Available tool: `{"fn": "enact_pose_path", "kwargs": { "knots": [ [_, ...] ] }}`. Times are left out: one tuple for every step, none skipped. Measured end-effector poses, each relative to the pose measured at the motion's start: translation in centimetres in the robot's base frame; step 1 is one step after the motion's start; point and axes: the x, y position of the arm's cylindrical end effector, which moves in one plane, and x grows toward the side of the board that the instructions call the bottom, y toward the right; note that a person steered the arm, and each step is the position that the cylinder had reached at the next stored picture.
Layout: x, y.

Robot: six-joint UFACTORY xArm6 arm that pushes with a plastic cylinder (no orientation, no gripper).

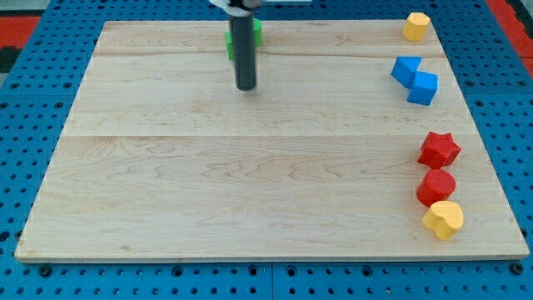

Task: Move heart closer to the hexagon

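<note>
Board first: a wide wooden top with blocks mostly down the view's right edge. Yellow heart sits bottom right, touching the red cylinder; yellow hexagon sits top right. My tip, a bare rod with no fingers, stands top-centre beside 2 green blocks. I'd circle below the heart, then push upward, skirting the 2 reds.

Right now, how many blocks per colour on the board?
Yellow: 2, hexagon and heart
Blue: 2, and
Red: 2, star and round block
Green: 2, partly hidden behind my tip
Total: 8
</note>
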Motion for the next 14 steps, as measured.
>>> {"fn": "enact_pose_path", "kwargs": {
  "knots": [
    [8.8, 7.7],
    [19.9, 11.2],
    [24.9, 12.7],
    [25.1, 16.9],
    [25.1, 19.4],
    [24.9, 30.7],
    [24.0, 30.9],
    [24.0, 29.8],
    [23.7, 28.3],
    [23.1, 24.2],
    [22.8, 23.9],
    [21.9, 17.7],
    [17.6, 15.4],
    [13.7, 12.5]
  ]
}}
